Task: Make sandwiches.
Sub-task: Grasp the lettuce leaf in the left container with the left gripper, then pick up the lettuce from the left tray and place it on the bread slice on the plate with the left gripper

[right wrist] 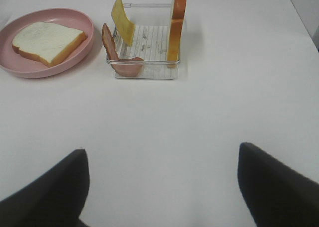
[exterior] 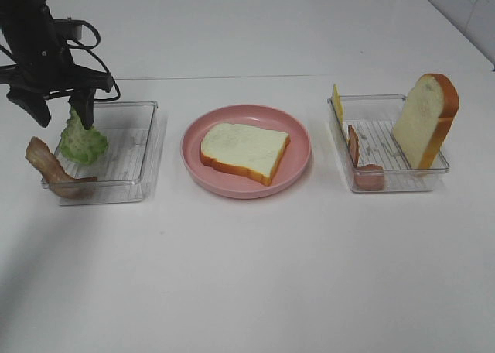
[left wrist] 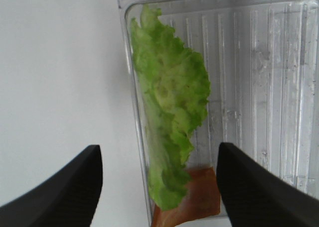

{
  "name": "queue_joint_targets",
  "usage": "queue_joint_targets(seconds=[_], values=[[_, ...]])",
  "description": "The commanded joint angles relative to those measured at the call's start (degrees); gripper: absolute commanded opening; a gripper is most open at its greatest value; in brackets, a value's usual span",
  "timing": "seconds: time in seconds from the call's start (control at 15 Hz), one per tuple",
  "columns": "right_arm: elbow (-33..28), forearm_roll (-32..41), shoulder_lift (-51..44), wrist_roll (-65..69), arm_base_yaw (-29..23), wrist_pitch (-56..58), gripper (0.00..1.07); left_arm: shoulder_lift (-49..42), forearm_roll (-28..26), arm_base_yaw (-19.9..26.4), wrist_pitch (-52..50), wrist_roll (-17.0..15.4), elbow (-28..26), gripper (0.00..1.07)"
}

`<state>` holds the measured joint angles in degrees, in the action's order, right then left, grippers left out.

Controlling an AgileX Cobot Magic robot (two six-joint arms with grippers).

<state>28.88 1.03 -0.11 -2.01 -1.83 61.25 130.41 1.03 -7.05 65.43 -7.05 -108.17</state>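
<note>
Left gripper (left wrist: 158,187) is hovering over the left clear tray (exterior: 128,148), jaws spread, gripping nothing. The lettuce leaf (left wrist: 172,112) is leaning on edge against the tray wall, in line with the gap between the fingers (left wrist: 65,187) and touching neither. A bacon strip (exterior: 52,169) is lying over the tray's corner. One bread slice (exterior: 244,150) is lying flat on the pink plate (exterior: 298,163). Right gripper (right wrist: 159,187) is hanging spread and empty, well apart from the right tray (right wrist: 144,73), which is holding cheese (right wrist: 122,24), bacon (right wrist: 112,50) and an upright bread slice (exterior: 425,121).
</note>
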Motion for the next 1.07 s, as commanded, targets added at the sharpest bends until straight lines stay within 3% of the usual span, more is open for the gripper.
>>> queue_joint_targets(seconds=[0.07,0.33,0.6,1.07], values=[[-0.17,0.4,-0.86,-0.34,0.4,-0.63,0.78,0.4,0.34,-0.06,-0.34,0.17,0.4,0.53],[-0.17,0.4,-0.86,-0.34,0.4,-0.63,0.78,0.4,0.34,-0.06,-0.34,0.11,0.4,0.33],[-0.17,0.4,-0.86,-0.34,0.4,-0.63,0.78,0.4,0.34,-0.06,-0.34,0.11,0.4,0.0],[-0.17,0.4,-0.86,-0.34,0.4,-0.63,0.78,-2.98,0.23,-0.06,0.29,0.57,-1.49,0.0]])
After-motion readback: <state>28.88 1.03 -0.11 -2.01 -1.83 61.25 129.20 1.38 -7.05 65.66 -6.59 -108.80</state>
